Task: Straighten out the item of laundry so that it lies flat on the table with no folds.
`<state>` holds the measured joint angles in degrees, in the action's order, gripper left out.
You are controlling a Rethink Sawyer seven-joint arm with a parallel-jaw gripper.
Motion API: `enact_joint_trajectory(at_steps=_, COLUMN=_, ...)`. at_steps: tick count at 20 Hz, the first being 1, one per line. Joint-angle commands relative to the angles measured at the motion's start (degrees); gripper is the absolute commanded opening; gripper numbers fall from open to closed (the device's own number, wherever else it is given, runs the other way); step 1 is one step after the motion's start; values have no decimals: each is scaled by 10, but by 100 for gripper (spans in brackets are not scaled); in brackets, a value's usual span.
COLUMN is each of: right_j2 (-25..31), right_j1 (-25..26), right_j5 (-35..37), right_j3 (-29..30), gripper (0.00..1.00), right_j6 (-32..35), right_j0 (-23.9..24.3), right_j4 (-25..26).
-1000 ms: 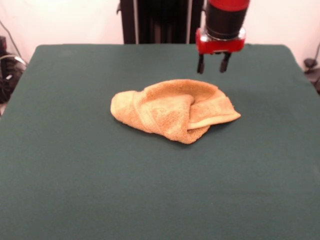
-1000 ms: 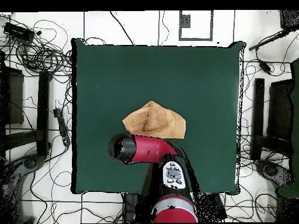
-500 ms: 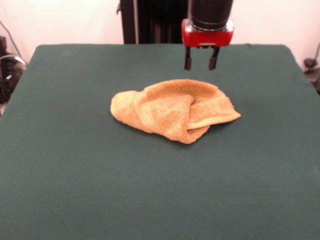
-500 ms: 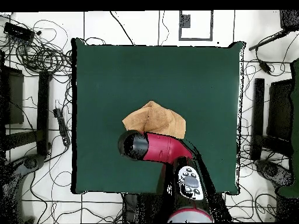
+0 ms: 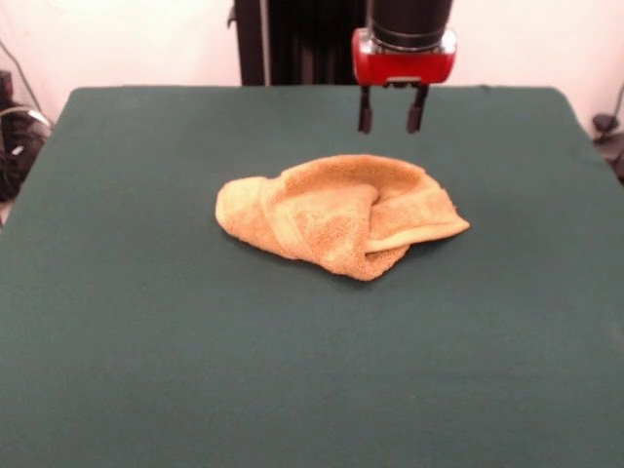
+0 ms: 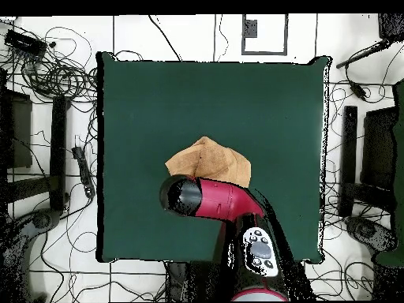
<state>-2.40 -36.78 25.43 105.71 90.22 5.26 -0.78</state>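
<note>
Front view: I see a crumpled towel point(image 5: 336, 214) on the green table point(image 5: 146, 322)
My gripper point(image 5: 390, 121) hangs above it, jaws parted, holding nothing

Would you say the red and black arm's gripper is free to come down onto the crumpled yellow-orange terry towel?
Probably yes: the gripper hangs open above the towel's far edge, with only bare green table around and nothing between them.
</note>
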Motion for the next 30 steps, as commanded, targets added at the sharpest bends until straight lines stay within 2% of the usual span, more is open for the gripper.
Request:
enact_joint_trajectory(at_steps=1, right_j2=54, right_j1=19, right_j5=-5, right_j3=39, gripper=100, right_j6=60, right_j0=1, right_j4=12)
enact_joint_trajectory(at_steps=21, right_j2=52, right_j1=11, right_j5=10, right_j3=36, gripper=100, right_j6=65, right_j0=-5, right_j4=9)
enact_joint_trajectory(at_steps=26, right_j2=50, right_j1=16, right_j5=30, right_j3=11, gripper=100, right_j6=59, right_j0=-9, right_j4=10)
enact_joint_trajectory(at_steps=30, right_j2=47, right_j1=36, right_j5=55, right_j3=-36, gripper=100, right_j6=51, right_j0=-7, right_j4=9)
